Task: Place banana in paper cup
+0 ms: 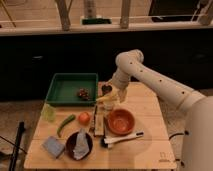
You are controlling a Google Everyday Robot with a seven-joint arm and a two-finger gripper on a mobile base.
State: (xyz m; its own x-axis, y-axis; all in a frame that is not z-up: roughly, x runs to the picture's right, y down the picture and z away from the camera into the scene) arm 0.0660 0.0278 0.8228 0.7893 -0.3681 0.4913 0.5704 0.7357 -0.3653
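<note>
Right now my gripper [113, 95] clamps the banana [106, 98] just above the paper cup [108, 106], near the table's [145, 150] middle.

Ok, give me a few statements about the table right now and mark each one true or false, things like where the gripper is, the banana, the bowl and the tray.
1. The gripper is over the middle of the table, just right of the green tray. True.
2. The banana lies inside the green tray. False: it is at the gripper, outside the tray's right edge.
3. The orange bowl sits in front of the gripper, nearer the camera. True.
4. The long green vegetable is inside the orange bowl. False: it lies on the table to the left, beside a small orange-red fruit.
5. A white-handled brush lies in front of the orange bowl. True.
</note>
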